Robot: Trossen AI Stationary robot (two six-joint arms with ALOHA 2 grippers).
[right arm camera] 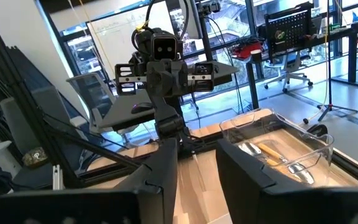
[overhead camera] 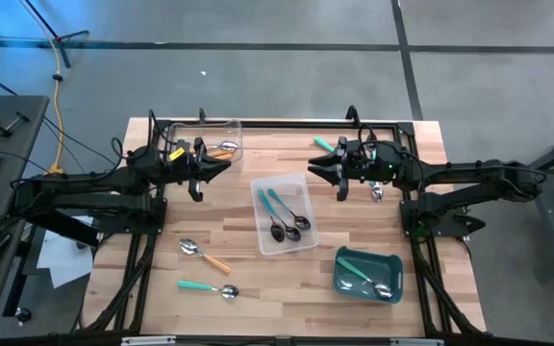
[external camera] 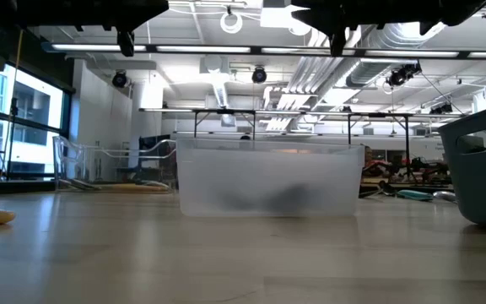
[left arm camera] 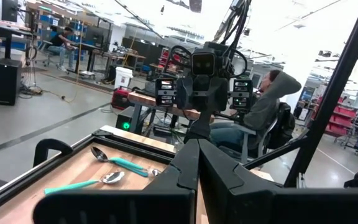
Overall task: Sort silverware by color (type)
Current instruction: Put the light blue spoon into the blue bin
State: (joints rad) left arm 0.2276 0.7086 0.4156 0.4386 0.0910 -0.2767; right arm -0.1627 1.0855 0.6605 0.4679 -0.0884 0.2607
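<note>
Both arms hover above the table's far half, facing each other and touching nothing. My left gripper (overhead camera: 225, 165) (left arm camera: 197, 167) is shut. My right gripper (overhead camera: 312, 171) (right arm camera: 197, 169) is open. Between them and nearer lies a clear tray (overhead camera: 301, 245) holding three teal-handled spoons (overhead camera: 279, 207). A second clear tray (overhead camera: 231, 127) (right arm camera: 319, 144) at the far left holds orange-handled spoons (right arm camera: 272, 151). Loose on the wood lie an orange-handled spoon (overhead camera: 203, 254), a green-handled spoon (overhead camera: 205, 287), and two teal-handled spoons (left arm camera: 114, 160) (left arm camera: 82, 182) by the far edge.
A teal bin (overhead camera: 392, 264) (external camera: 479, 169) at the near right holds a green-handled spoon (overhead camera: 362, 281). Another spoon bowl (overhead camera: 378, 193) shows under the right arm. A black frame runs along the table's far edge (overhead camera: 287, 123). A person (left arm camera: 263, 106) sits beyond the table.
</note>
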